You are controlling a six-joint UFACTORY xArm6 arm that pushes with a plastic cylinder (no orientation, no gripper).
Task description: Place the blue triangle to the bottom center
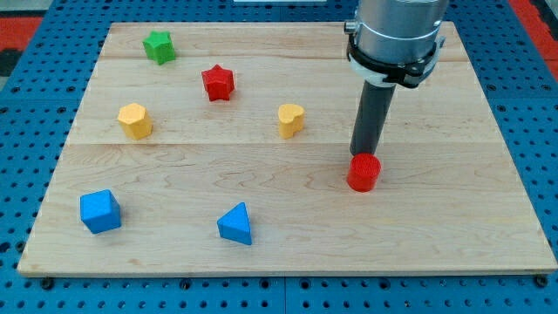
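No jaws on this rig, so you get no grip state. My tip (364,158) sits behind the red cylinder (364,173). The blue triangle (235,224) lies near edge, left of center, untouched; the push is still yours to do.

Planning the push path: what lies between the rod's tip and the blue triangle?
The red cylinder, partly: in the camera view, it stands right in front of my tip, with bare board beyond it to the blue triangle.
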